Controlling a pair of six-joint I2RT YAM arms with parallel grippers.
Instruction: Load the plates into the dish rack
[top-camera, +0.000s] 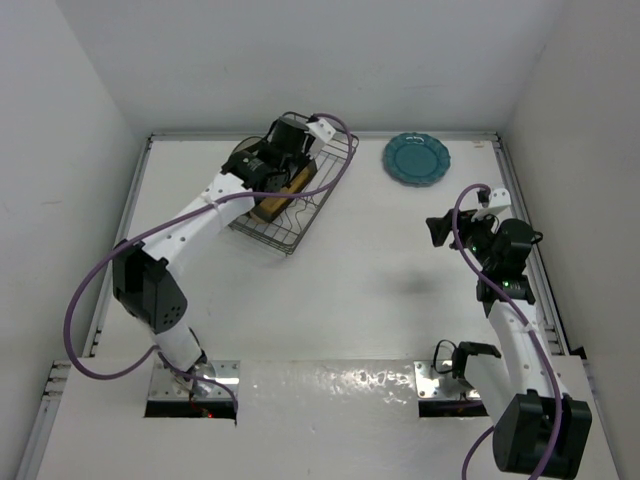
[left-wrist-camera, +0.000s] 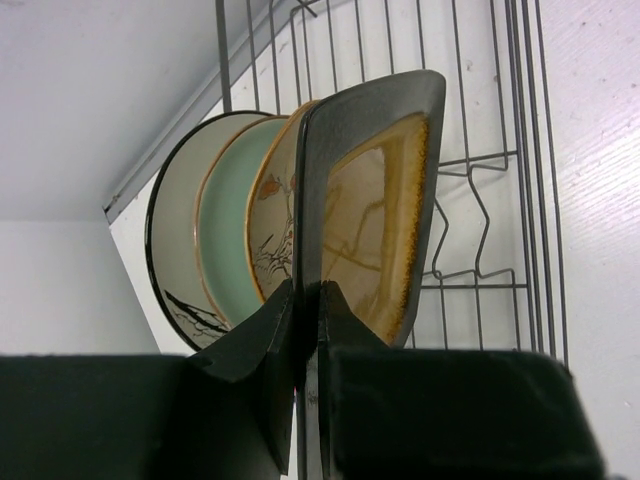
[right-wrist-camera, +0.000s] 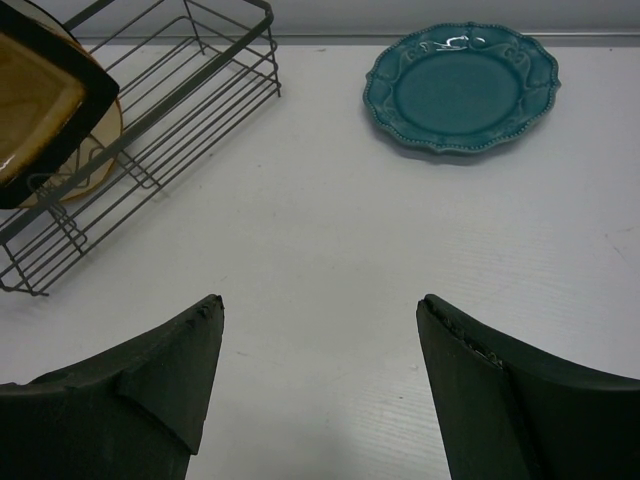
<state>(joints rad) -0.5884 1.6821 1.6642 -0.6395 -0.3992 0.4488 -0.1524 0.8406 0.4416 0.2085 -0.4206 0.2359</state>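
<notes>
At the rack: the amber plate (left-wrist-camera: 375, 220), square with rounded corners, stands on edge inside the rack (left-wrist-camera: 527, 150), just beside three round plates already upright in a row.
Row: the floral plate (left-wrist-camera: 270, 215) is nearest it, then the aqua plate (left-wrist-camera: 228, 230), then the grey plate (left-wrist-camera: 168, 245) at the end; all lean close together.
Grip: the left gripper (left-wrist-camera: 308, 300) is clamped on the amber plate's dark rim, one finger on each face.
Step in hand: seating the fourth plate of five, as I judge it. I cannot tell whether its far edge has settled between the wavy floor wires.
Next move: probably a small lowering until the edge is caught by a divider wire, then a gentle release and a straight lift clear, so the neighbours are not knocked.
Left to load: the teal plate (right-wrist-camera: 460, 88) lies flat on the table (top-camera: 380, 280), well apart from the rack, near the back wall.
Other arm: the right gripper (right-wrist-camera: 320, 305) hangs over bare table with jaws wide apart and nothing between them, facing the teal plate.
Materials: glazed ceramic, glossy and likely slippery; the amber glaze is speckled at its border, and the teal rim is scalloped and beaded.
Rack: thin dark metal wire, an open rectangular basket.
Table surface: white and smooth.
</notes>
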